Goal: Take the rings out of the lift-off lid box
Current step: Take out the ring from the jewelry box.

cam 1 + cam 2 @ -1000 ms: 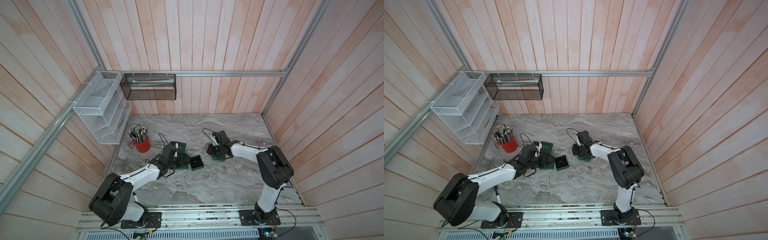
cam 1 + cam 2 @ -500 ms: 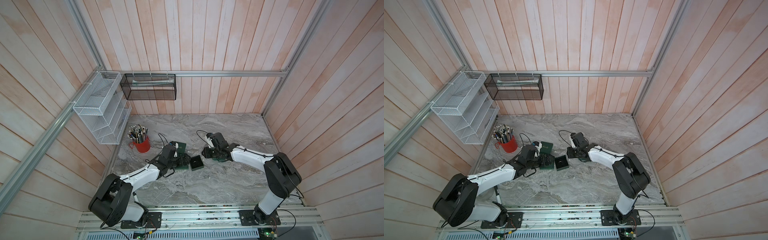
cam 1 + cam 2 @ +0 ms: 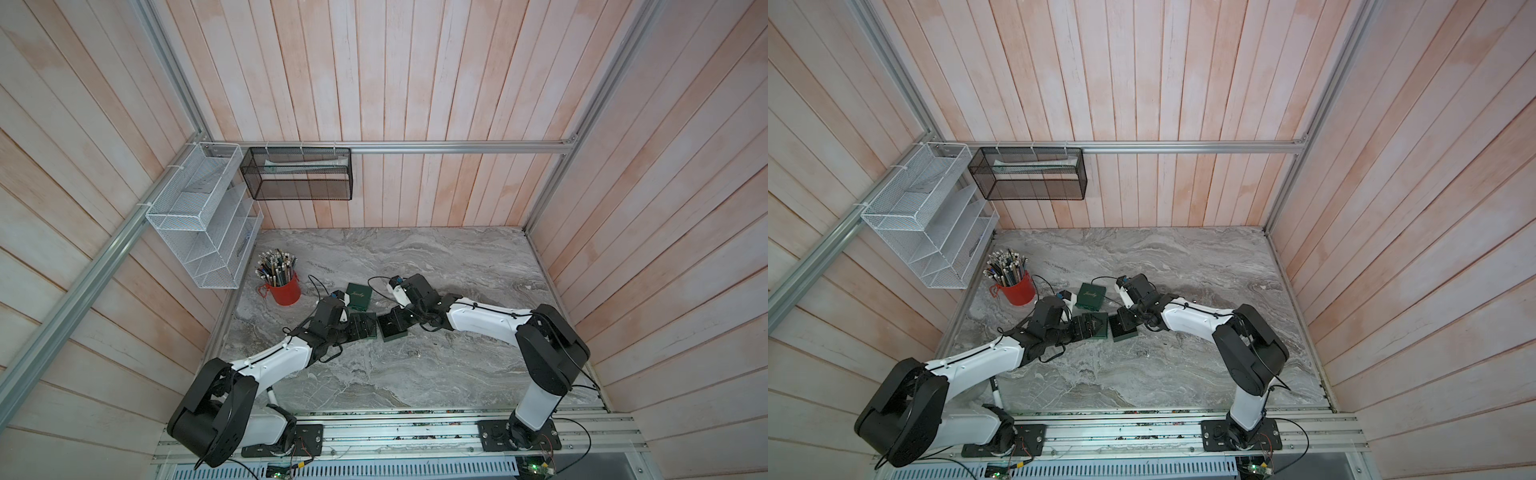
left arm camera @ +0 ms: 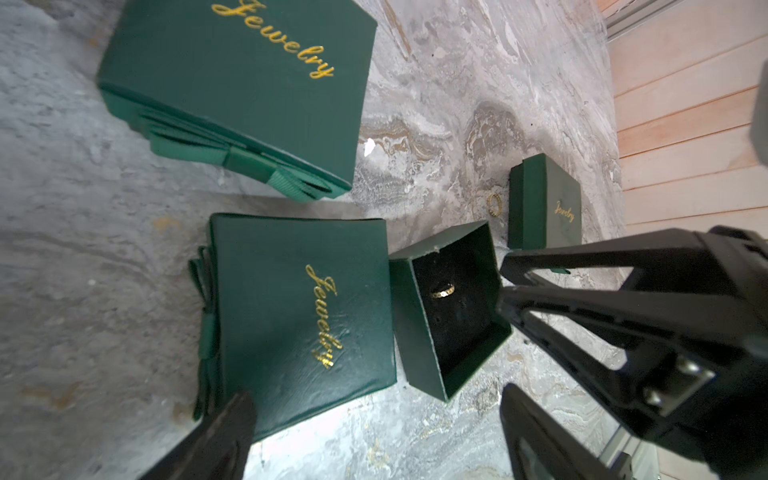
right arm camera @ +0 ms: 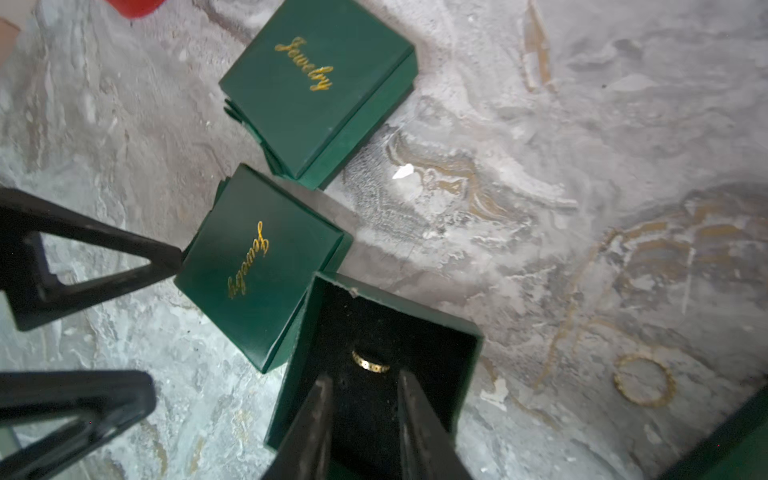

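Gold ring in open box shows only in wrist views.

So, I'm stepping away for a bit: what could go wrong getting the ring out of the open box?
The right gripper hangs over the ring seated in black foam with its jaws only narrowly apart; slightly off, it may pinch foam or push the ring deeper. Nothing holds the open box, so it might lift along. The loose ring on the marble beside the lid could get knocked away.
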### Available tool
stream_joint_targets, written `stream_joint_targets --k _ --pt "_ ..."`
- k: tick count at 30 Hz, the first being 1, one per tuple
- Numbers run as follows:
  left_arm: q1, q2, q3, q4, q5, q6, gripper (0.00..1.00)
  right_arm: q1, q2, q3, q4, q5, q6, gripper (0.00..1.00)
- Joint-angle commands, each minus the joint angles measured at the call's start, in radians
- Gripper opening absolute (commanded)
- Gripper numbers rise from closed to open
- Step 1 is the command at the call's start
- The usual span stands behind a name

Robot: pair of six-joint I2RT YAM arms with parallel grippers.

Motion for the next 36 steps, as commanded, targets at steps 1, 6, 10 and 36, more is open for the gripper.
stream_joint_targets --k 1,6,10,36 --pt "0.016 -0.032 -0.027 -0.001 0.016 -0.007 0.93 0.024 0.039 0.052 -0.075 0.087 -0.095 0.31" --pt "0.032 -0.042 -0.032 -0.002 0.024 -0.006 0.93 0.05 0.083 0.091 -0.11 0.14 -0.151 0.32" --pt "0.035 -0.039 -0.038 -0.002 0.027 -0.005 0.93 0.055 0.099 0.095 -0.119 0.141 -0.177 0.32" --pt "0.054 -0.029 -0.046 -0.005 0.046 -0.011 0.93 0.069 0.14 0.086 -0.073 0.147 -0.244 0.27"
